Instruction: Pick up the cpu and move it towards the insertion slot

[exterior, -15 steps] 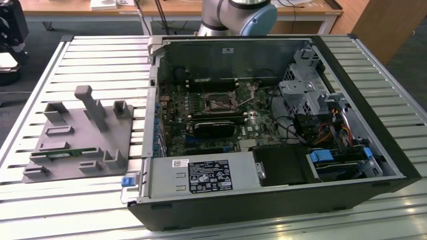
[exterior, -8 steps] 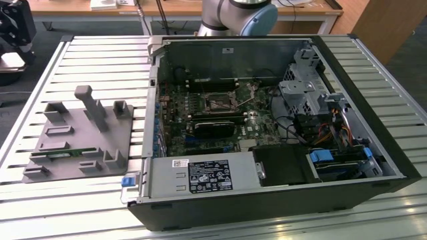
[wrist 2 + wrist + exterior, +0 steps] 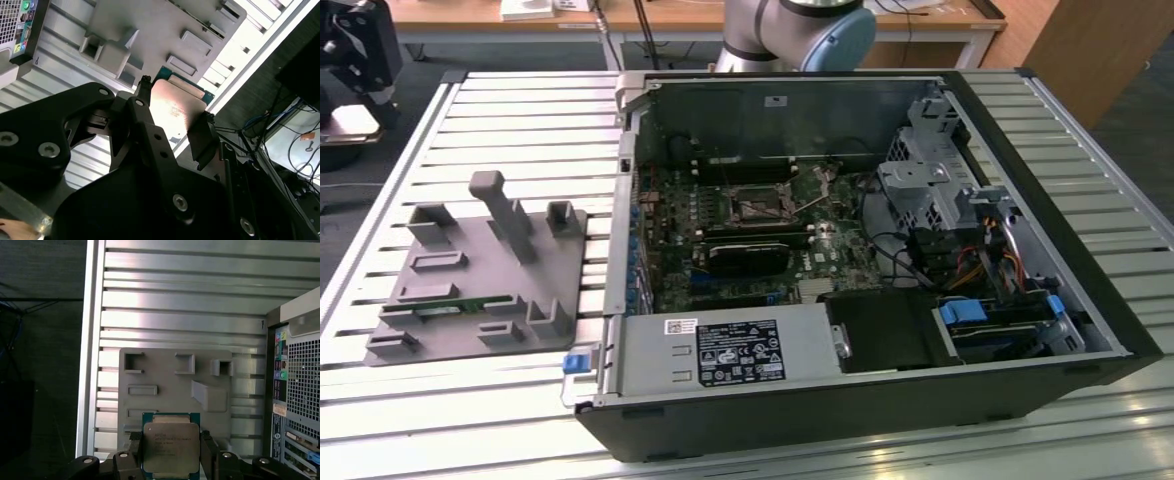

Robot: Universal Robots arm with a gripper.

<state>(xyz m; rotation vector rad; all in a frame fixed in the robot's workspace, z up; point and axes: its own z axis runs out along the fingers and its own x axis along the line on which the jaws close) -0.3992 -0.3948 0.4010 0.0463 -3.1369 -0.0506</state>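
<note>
A slatted metal table (image 3: 480, 110) fills the room's middle. A grey plate (image 3: 454, 300) lies at the exterior view's left and an open case (image 3: 1067, 200) centre-right, with open slats across the upper left. The slot (image 3: 758, 208) sits mid-frame inside the case. In the first wrist view the gripper (image 3: 171, 460) clamps the cpu (image 3: 171, 442), with the plate behind it.

An open computer case (image 3: 787, 430) is laid on the ribbed tabletop (image 3: 520, 110). Inside it the insertion slot (image 3: 757, 208) is seen, a small dark square framed in shiny metal. A grey plate (image 3: 467, 270) is set just beside the case, on the exterior view's left, and a thin green stick (image 3: 454, 308) is laid on it.
</note>
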